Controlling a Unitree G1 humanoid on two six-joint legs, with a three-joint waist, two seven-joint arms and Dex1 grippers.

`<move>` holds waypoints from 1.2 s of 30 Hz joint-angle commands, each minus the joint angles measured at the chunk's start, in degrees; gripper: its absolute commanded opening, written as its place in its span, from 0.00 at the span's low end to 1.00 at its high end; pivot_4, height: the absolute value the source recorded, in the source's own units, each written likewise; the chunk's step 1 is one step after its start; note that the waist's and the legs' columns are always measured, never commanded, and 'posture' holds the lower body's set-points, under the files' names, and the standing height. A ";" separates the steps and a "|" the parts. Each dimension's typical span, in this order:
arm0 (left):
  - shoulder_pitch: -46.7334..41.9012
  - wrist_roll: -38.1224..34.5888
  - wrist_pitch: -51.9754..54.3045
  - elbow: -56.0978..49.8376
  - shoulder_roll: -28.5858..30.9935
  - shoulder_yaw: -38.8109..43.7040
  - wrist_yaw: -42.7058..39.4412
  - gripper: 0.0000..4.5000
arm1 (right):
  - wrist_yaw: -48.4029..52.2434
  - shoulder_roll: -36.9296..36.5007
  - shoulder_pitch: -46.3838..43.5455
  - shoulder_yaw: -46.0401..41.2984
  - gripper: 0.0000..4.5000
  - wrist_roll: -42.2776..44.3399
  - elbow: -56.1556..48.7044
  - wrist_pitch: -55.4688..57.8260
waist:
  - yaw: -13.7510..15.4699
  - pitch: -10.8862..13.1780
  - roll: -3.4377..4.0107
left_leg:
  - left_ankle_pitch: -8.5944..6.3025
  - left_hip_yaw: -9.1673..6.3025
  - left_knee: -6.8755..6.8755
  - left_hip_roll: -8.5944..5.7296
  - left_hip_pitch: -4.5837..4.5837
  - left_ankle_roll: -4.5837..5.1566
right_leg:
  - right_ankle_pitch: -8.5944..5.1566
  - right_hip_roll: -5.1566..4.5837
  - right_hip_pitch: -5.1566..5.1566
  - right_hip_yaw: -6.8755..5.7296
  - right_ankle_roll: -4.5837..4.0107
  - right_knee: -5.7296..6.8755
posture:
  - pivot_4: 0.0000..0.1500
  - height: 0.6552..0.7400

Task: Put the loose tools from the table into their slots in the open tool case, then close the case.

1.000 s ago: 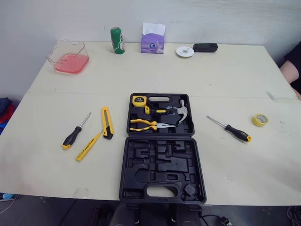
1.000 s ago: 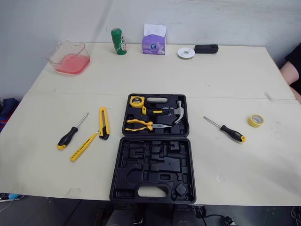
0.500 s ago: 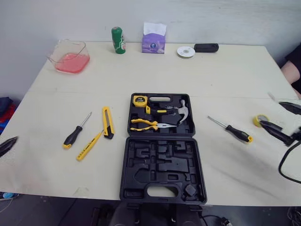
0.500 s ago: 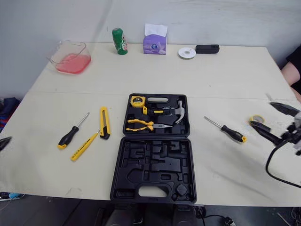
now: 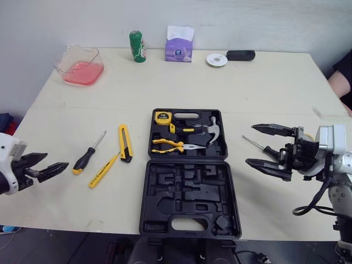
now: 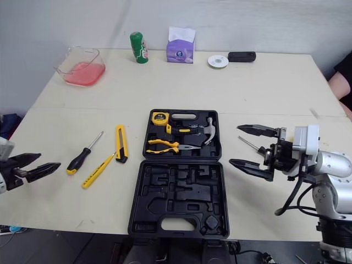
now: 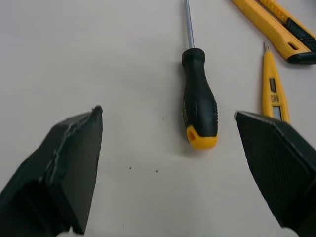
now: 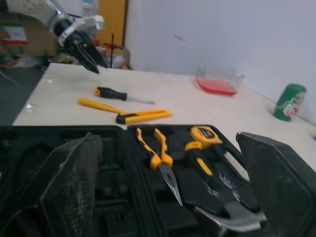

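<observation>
The table carries the open tool case at its centre. Our right gripper is at the case's 3 o'clock and our left gripper at its 9 o'clock, both spread wide and empty. We judge the left should straddle the screwdriver, at its 3 o'clock, squarely across the black handle.

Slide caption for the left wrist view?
Open left tool facing the black-handled screwdriver on the table, tester pen and utility knife beside it.

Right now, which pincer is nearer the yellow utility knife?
Left. The left pincer hovers just left of the black screwdriver, which lies between it and the utility knife; the right pincer is across the tool case.
</observation>
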 commanded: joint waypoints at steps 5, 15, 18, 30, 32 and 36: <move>-7.37 6.57 -0.67 -3.62 0.52 -12.19 4.45 1.00 | 0.50 2.35 -1.20 2.65 0.99 0.89 -5.53 -0.04 | 1.14 -0.01 -0.01 | 0.00 0.07 0.02 0.02 -0.01 -0.01 | 0.01 0.06 -0.05 0.07 -0.01 0.01 | 1.00 1.00; -11.93 11.07 -2.01 -1.04 -1.04 -19.20 5.07 1.00 | -1.17 1.91 -2.13 3.72 0.99 -2.00 -5.68 -0.74 | 1.13 -0.01 -0.02 | 0.00 0.40 0.10 0.20 -0.15 -0.04 | 0.03 0.23 -0.36 0.24 -0.05 0.06 | 1.00 1.00; -12.29 11.53 -0.91 -0.76 -1.24 -19.28 5.33 1.00 | -2.13 1.86 -2.82 3.95 0.99 -2.28 -6.13 -0.21 | 1.24 -0.01 -0.02 | 0.01 0.42 0.17 0.28 -0.16 -0.05 | 0.04 0.29 -0.37 0.26 -0.08 0.08 | 1.00 1.00; -10.65 12.72 -0.54 0.31 -4.86 -19.17 6.09 0.40 | -5.58 1.25 -4.36 4.45 1.00 -2.54 -9.27 2.52 | 1.30 -0.02 -0.02 | -0.01 0.48 0.19 0.31 -0.15 -0.08 | 0.06 0.31 -0.42 0.33 -0.11 0.11 | 1.00 1.00; -10.37 12.59 -0.59 0.11 -5.42 -18.04 6.19 0.23 | -5.15 1.24 -4.18 4.37 1.00 -2.62 -8.95 2.23 | 1.31 -0.02 -0.02 | -0.01 0.48 0.20 0.32 -0.13 -0.08 | 0.06 0.31 -0.42 0.33 -0.11 0.16 | 1.00 1.00; -9.91 12.70 -4.48 -0.23 -4.88 -14.78 4.93 0.23 | -4.07 1.26 -3.86 4.21 1.00 -3.23 -7.77 1.10 | 1.31 -0.02 -0.03 | -0.01 0.48 0.20 0.32 -0.13 -0.09 | 0.06 0.31 -0.42 0.34 -0.11 0.18 | 1.00 1.00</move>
